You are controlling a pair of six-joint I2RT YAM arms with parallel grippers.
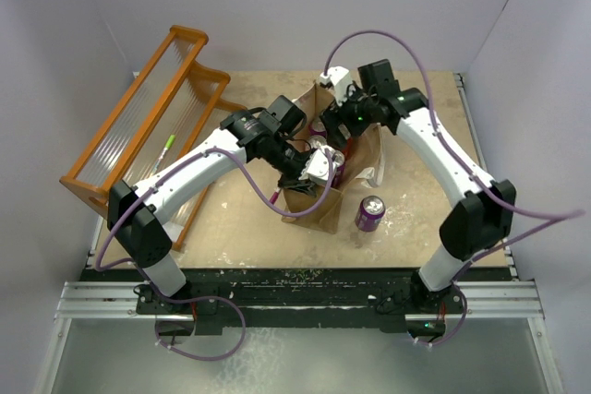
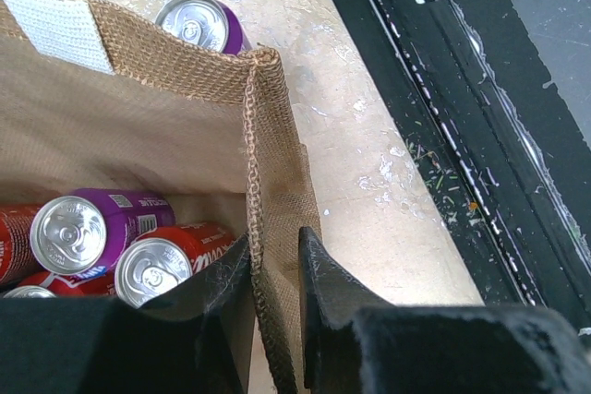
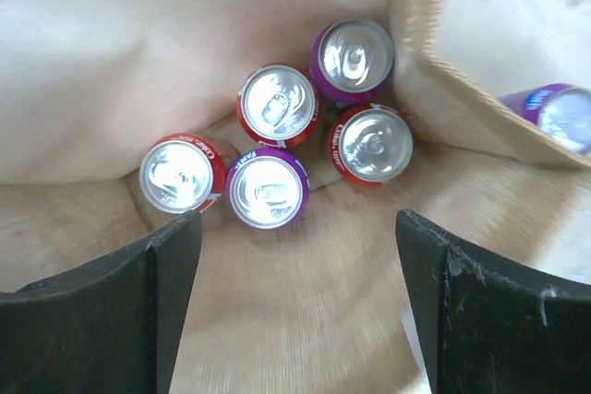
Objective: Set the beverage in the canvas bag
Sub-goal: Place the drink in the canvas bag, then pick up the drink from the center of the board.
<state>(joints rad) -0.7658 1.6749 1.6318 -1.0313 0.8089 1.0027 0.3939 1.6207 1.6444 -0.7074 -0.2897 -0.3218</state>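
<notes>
Pinching canvas bag [image 2: 138, 136] corner seam: left gripper [image 2: 274, 256], jaws narrow; right gripper [image 3: 297, 223] spread wide, empty, over five cans [image 3: 277, 103] inside; purple can [image 1: 370, 213] outside, bag's five o'clock.

From above I see both my arms bent in over the canvas bag [image 1: 314, 208], which stands open near the middle of the table [image 1: 425, 182]. My left gripper [image 1: 320, 169] is at the bag's near-left rim, and my right gripper [image 1: 343, 126] hangs over its mouth. A purple can [image 1: 370, 213] stands upright just right of the bag. An orange slatted rack [image 1: 138, 126] sits at the table's left edge.
</notes>
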